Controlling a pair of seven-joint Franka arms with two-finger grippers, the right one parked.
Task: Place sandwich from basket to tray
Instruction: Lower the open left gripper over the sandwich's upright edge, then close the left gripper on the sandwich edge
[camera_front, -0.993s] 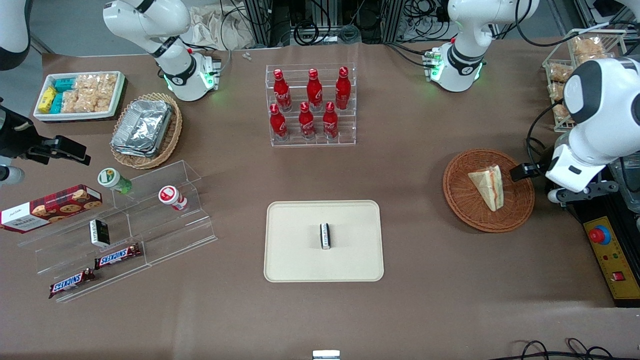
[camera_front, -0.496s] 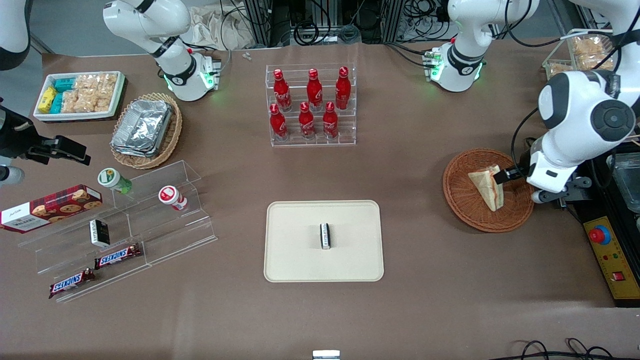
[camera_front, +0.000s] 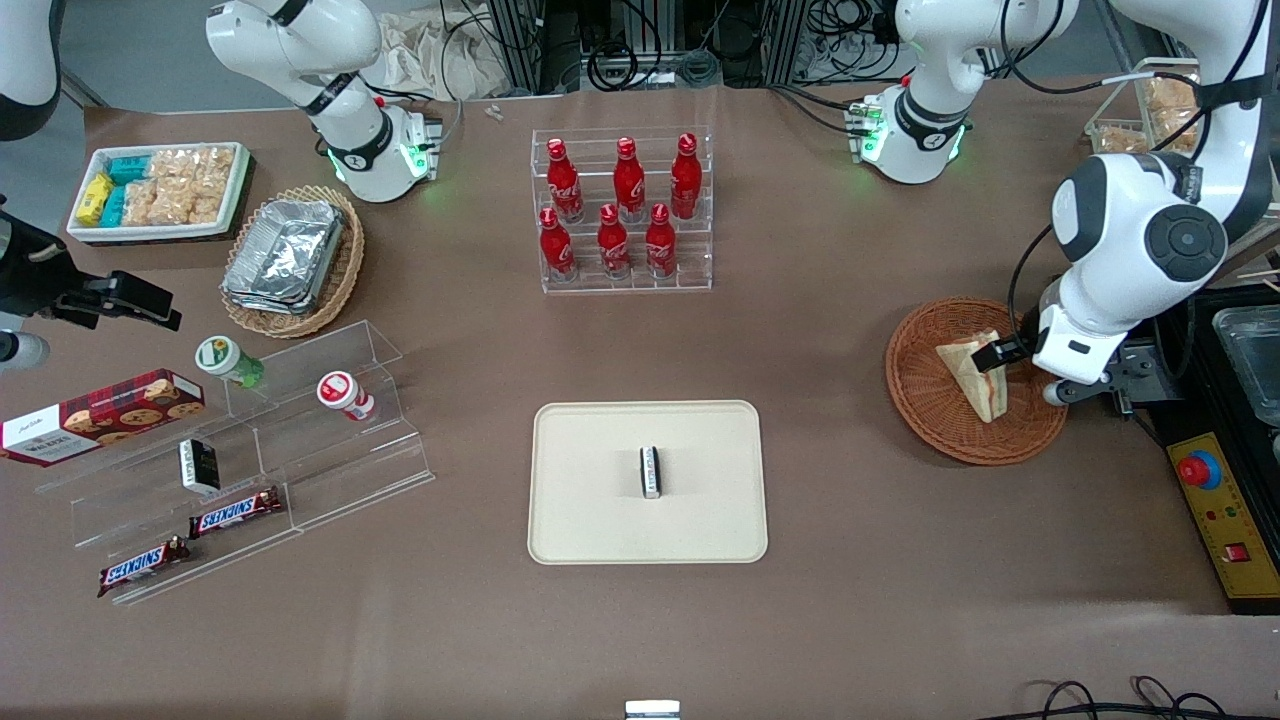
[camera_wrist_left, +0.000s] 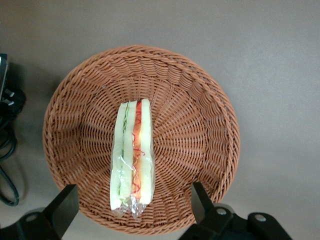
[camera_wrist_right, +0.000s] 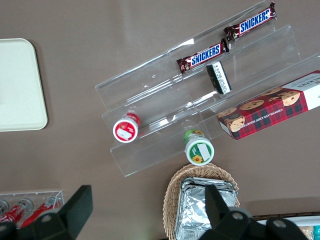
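The round reddish-brown wicker basket (camera_front: 976, 381) is seen at the right of the front view, toward the working arm's end of the table, and one thing is held in it: the sandwich (camera_front: 974, 372), wrapped in clear film. At lower centre of that view the beige tray (camera_front: 590, 520) is found, with a small black-and-white bar (camera_front: 650, 471) lying on it near its middle. In the upper centre, six red bottles (camera_front: 615, 205) are stood in a clear acrylic rack (camera_front: 623, 283). At upper left, a paler oval wicker basket (camera_front: 345, 270) is loaded with stacked foil containers (camera_front: 284, 255), and a white bin (camera_front: 232, 203) beside it is filled with snack packets.

In the wrist view the sandwich (camera_wrist_left: 132, 156) is shown lying on its side in the basket (camera_wrist_left: 200, 125), slightly off the basket's centre. Its layered cut edge is turned up to the camera, green, orange and red stripes in plain sight. Its long axis is run from the basket's middle out toward the rim nearest the gripper, the sealed film end pointed at that rim.

The gripper (camera_wrist_left: 131, 207) is held above the basket, over that end of the sandwich. Its fingers (camera_wrist_left: 65, 205) are spread wide, set either side of the wedge, and nothing is gripped.
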